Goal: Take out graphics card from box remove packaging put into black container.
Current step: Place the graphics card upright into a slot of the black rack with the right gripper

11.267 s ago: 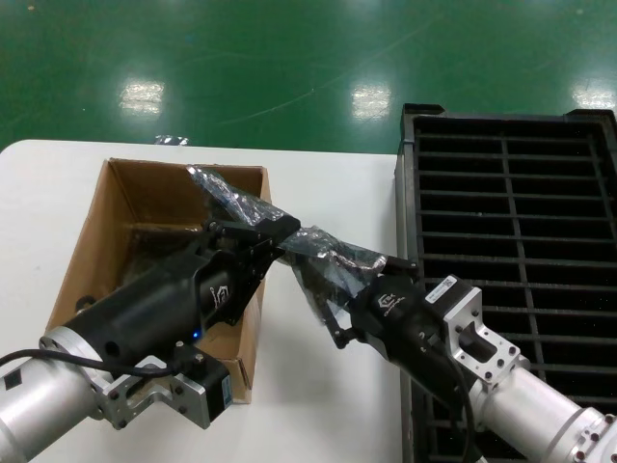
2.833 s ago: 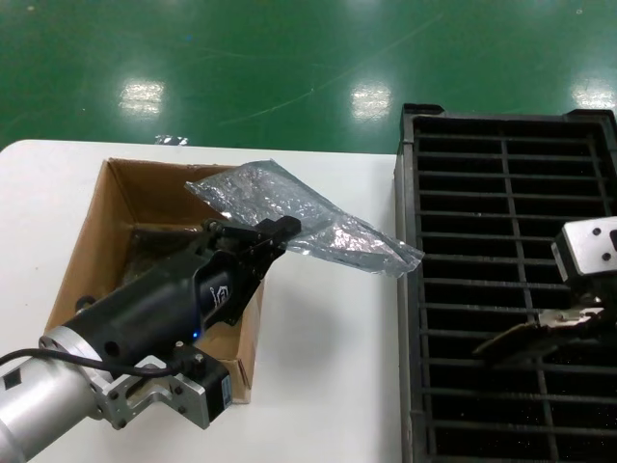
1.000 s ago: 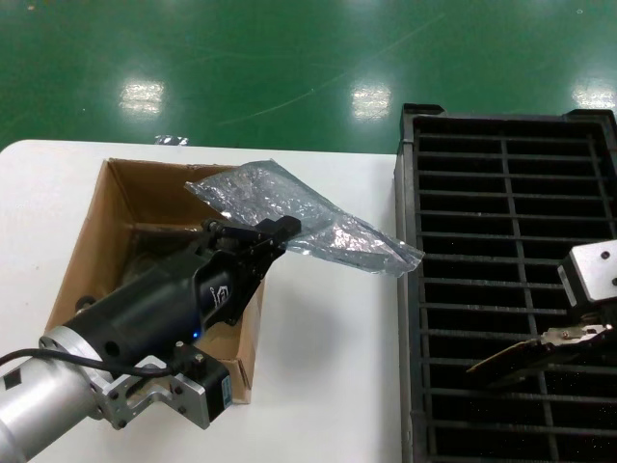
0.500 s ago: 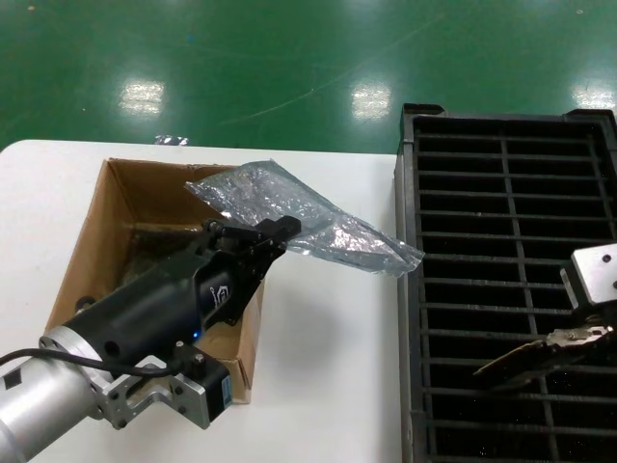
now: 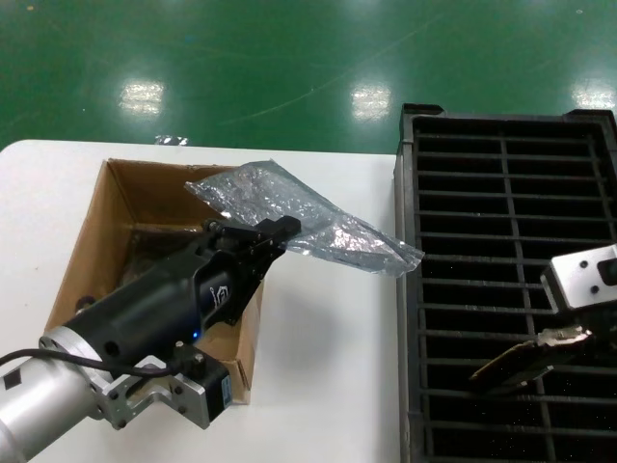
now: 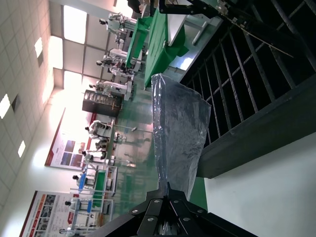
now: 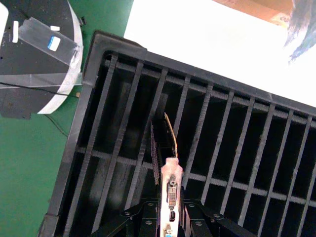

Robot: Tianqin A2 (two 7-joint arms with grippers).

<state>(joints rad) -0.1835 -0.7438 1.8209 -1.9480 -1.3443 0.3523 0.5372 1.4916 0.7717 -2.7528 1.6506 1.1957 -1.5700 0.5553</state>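
Two hands are busy: the right hand [image 7: 170,217] grips the graphics card [image 7: 168,163] by its bracket, tilted over a slot of the black container [image 5: 410,289]. It may hit a rib. The left hand [image 5: 253,234] pinches the empty packaging [image 5: 308,220] above the box [image 5: 87,246].

White surface and green floor, that's about it

The white surface [image 5: 328,386] fills the near left, and the glossy green floor [image 5: 289,58] with bright light reflections stretches across the far side.
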